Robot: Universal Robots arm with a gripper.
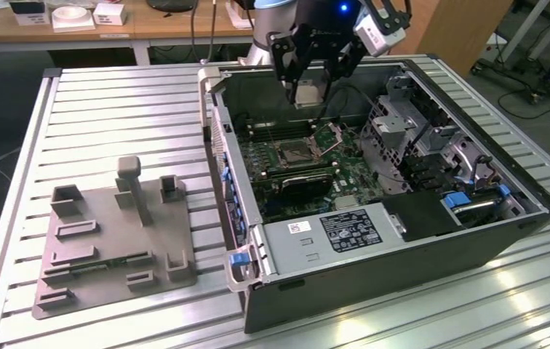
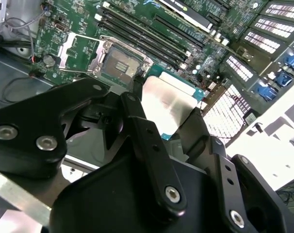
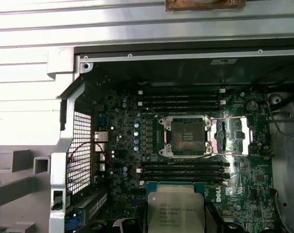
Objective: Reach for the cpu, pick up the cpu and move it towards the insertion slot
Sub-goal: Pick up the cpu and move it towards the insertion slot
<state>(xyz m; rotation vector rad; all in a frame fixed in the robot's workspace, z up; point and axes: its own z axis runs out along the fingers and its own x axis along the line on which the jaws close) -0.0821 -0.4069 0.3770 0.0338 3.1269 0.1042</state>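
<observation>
1. We see the end effector (image 1: 310, 93) clenched on the cpu (image 1: 308, 94), upper centre of the exterior view, above the open computer case (image 1: 508, 240).
2. Insertion slot (image 1: 292, 152) sits mid-frame below it, retention frame open.
3. Grey fixture plate (image 1: 110, 233) lies lower left on the desk (image 1: 110, 109).

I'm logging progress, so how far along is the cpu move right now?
Done: the cpu is off the table, held between the gripper fingers above the open computer case. In hand: carrying it over the motherboard. Left: it is not yet over the insertion slot, whose retention frame stands open.
</observation>
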